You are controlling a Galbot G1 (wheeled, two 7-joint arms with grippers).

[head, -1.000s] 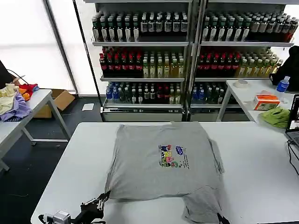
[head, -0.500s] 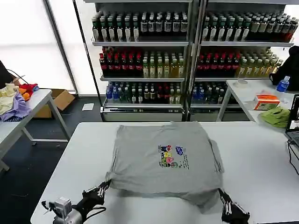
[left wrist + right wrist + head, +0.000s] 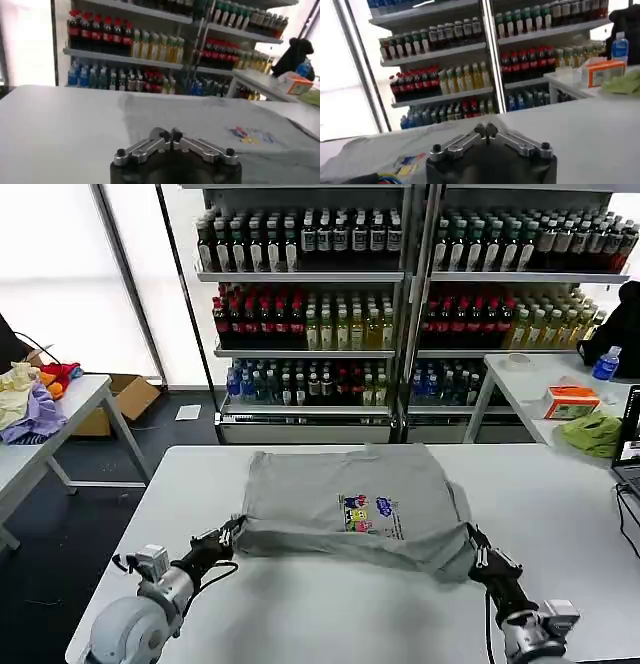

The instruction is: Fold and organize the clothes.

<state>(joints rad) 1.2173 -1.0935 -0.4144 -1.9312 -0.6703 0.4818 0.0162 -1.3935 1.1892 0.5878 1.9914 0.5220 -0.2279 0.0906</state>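
Note:
A light grey T-shirt [image 3: 345,484] with a small multicoloured chest print [image 3: 370,517] lies on the white table [image 3: 300,614]. Its near hem is raised and doubled back toward the collar. My left gripper [image 3: 234,527] is shut on the hem's left corner, and my right gripper [image 3: 469,533] is shut on the right corner. In the left wrist view the shut gripper [image 3: 170,135] points across the grey shirt [image 3: 200,117]. The right wrist view has its shut gripper [image 3: 485,130] with the shirt [image 3: 385,147] off to one side.
Drink shelves [image 3: 400,314] stand behind the table. A side table at the right holds a lime-green cloth [image 3: 590,432], an orange box [image 3: 568,401] and a blue bottle [image 3: 605,365]. Another table at the left carries coloured garments [image 3: 30,399]. A laptop edge [image 3: 630,446] sits far right.
Both grippers have moved away from the table's near edge toward the shelves, carrying the shirt's bottom hem up and over the lower part of the shirt.

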